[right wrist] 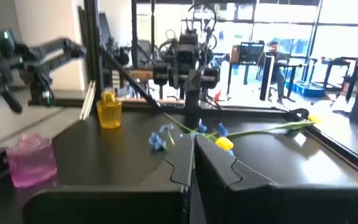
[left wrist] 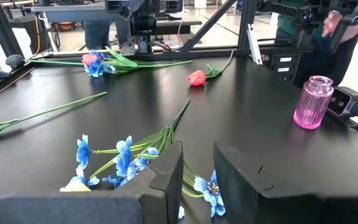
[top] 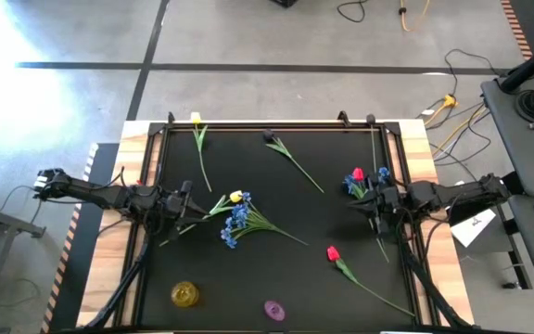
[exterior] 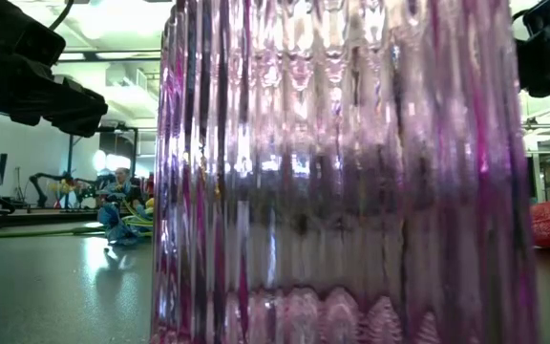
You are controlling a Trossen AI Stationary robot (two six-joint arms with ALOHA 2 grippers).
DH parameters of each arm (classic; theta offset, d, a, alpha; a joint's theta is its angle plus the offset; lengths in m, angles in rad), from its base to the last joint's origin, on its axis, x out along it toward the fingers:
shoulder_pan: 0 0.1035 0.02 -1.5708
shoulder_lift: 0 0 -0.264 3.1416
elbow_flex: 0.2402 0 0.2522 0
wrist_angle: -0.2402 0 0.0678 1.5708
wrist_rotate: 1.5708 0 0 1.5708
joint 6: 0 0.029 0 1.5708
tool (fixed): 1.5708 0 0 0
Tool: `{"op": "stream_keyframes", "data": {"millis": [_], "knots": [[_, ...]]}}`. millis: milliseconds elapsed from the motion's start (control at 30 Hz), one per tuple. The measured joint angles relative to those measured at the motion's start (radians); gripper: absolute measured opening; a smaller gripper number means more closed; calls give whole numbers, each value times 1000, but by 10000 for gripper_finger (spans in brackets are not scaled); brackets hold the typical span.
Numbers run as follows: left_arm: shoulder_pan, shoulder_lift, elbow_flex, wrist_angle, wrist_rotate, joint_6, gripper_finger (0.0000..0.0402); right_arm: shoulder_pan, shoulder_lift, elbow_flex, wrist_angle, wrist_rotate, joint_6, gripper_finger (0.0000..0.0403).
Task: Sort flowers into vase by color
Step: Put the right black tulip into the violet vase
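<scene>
My left gripper (left wrist: 197,177) is open and low over the blue spray (top: 237,223), whose stems (left wrist: 166,134) run between the fingers; I cannot tell if they touch. A yellow tulip (top: 237,197) lies beside it. My right gripper (right wrist: 191,168) is shut at the table's right side, next to a red tulip and blue spray (top: 358,176) lying flat. Another red tulip (top: 332,252) lies near the right front. A yellow tulip (top: 196,119) and a dark bloom (top: 272,139) lie toward the far edge. The yellow vase (top: 185,294) and pink vase (top: 273,309) stand at the near edge.
The black mat is framed by a raised rail (top: 267,123) and wooden borders. The pink vase (exterior: 351,172) fills the low view. Open mat lies between the blue spray and the right-hand flowers. People and equipment show in the room beyond the table.
</scene>
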Motion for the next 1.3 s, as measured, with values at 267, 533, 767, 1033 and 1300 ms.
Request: {"op": "stream_keyframes", "data": {"millis": [267,533,767,1033,1300], "knots": [[0,0,0,0,0,0,77,0,0,0,35,-1,283,9],[0,0,0,0,0,0,77,0,0,0,82,-14,720,9],[0,0,0,0,0,0,77,0,16,30,136,-108,667,9],[0,0,0,0,0,0,77,0,77,207,-70,-107,579,9],[0,0,0,0,0,0,77,0,128,387,-288,-107,474,9]]}}
